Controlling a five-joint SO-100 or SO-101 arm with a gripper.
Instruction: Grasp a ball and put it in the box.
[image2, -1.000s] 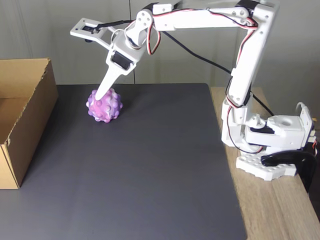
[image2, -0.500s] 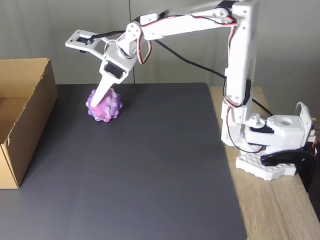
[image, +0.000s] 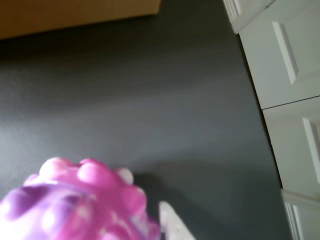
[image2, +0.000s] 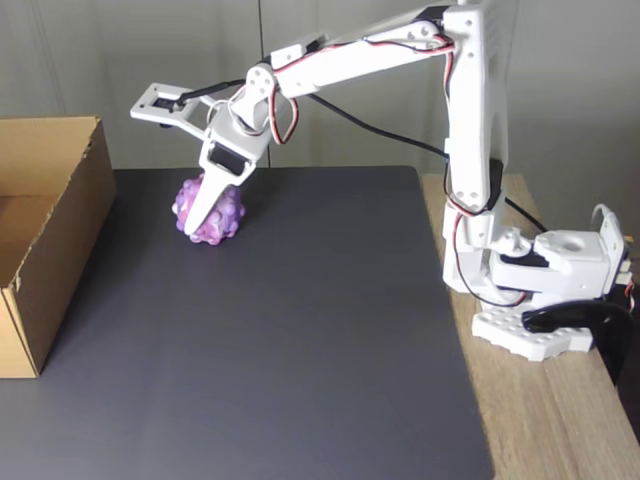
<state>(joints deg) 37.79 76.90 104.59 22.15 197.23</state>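
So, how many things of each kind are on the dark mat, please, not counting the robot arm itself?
Balls: 1, the purple-pink knobbly ball, with the gripper lowered around it.
Boxes: 1, the brown cardboard box at the mat's left edge in the fixed view.
Total: 2

Dark grey mat over a light wooden tabletop, pale grey wall behind, soft even light

Fixed view: raised, facing the dark grey worktop, whole arm in frame. Wrist view: close above the knobby purple-pink rubbery ball beside the gripper; both share ball, worktop.
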